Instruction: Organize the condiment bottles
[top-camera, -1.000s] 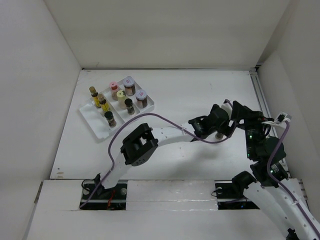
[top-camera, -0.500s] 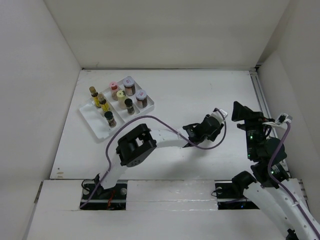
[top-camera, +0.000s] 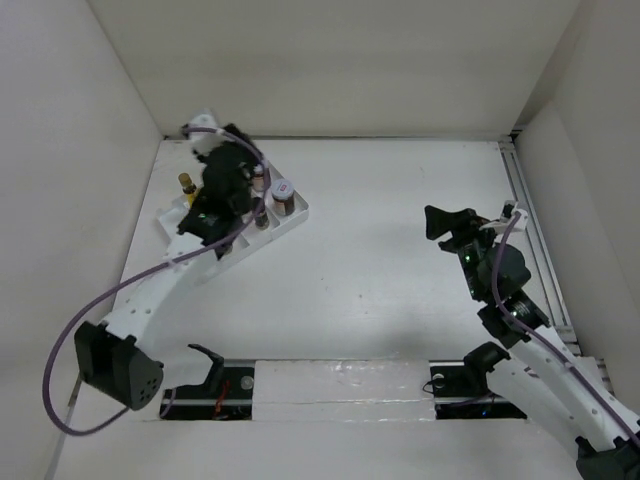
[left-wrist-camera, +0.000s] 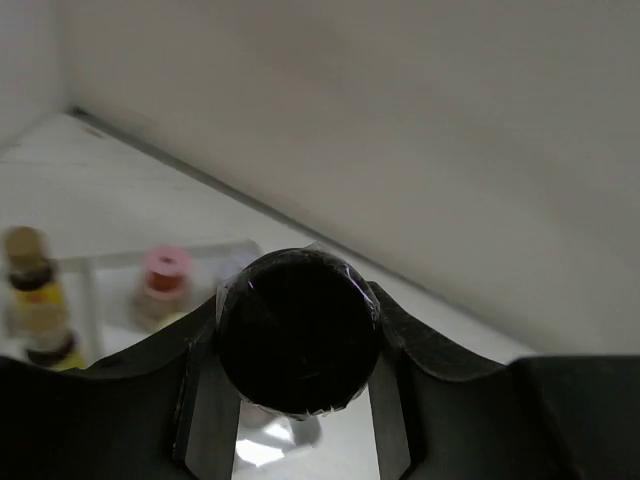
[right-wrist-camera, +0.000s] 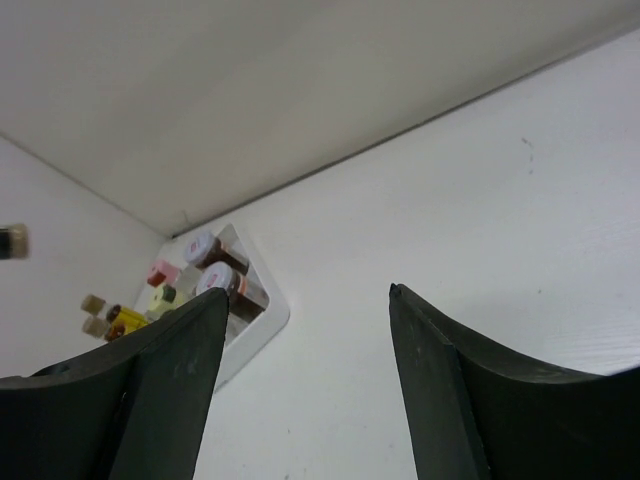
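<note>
Between the fingers (left-wrist-camera: 195, 400) of the left hand (left-wrist-camera: 298, 300), above the white divided tray (top-camera: 298, 214) at the far-left corner of the bench (top-camera: 380, 260), gripped a small dark jar (left-wrist-camera: 297, 335). Showed only its round black cap, end-on and glossy, with faint reflections across the top; hid the body behind that cap. Judged the long axis, on that showing, to run in line with the fingers and roughly level over the tray. Clenched on it from both sides, matte black pads following the cap's curve.

Could not tell which compartment lay straight beneath; glimpsed only a bright white patch of tray floor low between the fingers.

Counted upright in the tray: slim yellow-labelled bottles (top-camera: 186, 183) with dark caps along the left row, a pink-capped one (left-wrist-camera: 165, 268) further back, and brown jars (top-camera: 281, 190) with pale silvery lids at the right end. Noted thin white dividers, smooth and plastic-looking.

Found the right hand (right-wrist-camera: 300, 340) well apart, across the bench on the right, spread wide and holding nothing, with bare white bench between its smooth dark fingers.

Reckoned the left arm the only one placed for the coming move: probably a lowering into a free cell, then a release.
</note>
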